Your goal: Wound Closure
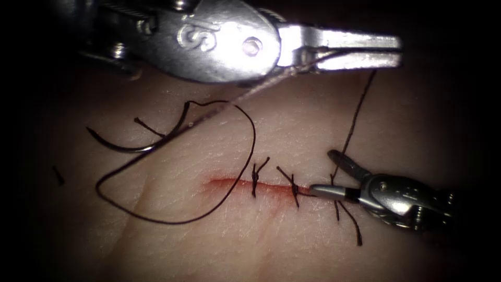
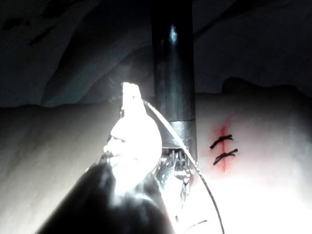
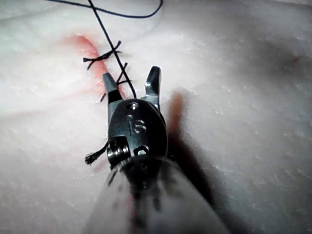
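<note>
Your left needle driver (image 1: pixel 389 51) reaches in from the upper left of the endoscope view, its jaws clenched on the thread (image 1: pixel 355 122) near their tips. From there the dark strand runs down to the third stitch (image 1: pixel 336 201), at the right end of the cut (image 1: pixel 245 184).

Your right needle driver (image 1: pixel 334 175) sits low at the right with its jaws spread apart and grasping nothing. The taut strand passes between them, one jaw lying along the cut, the other lifted.

The curved needle (image 1: pixel 130 145) lies free on the tissue (image 1: pixel 261 245), left of the cut and above it, not in the tissue and held by neither tool. A long loop of thread (image 1: pixel 156 216) trails from it around the cut's left end.

Two tied stitches (image 1: pixel 254 177) cross the cut further left, with red fluid (image 1: pixel 224 183) along its line.

To my eye, the work in hand is at the third stitch. Keep the left tool's pull steady and gentle so the strand stays straight without lifting the tissue. Keep the right jaws clear of the finished stitches.
</note>
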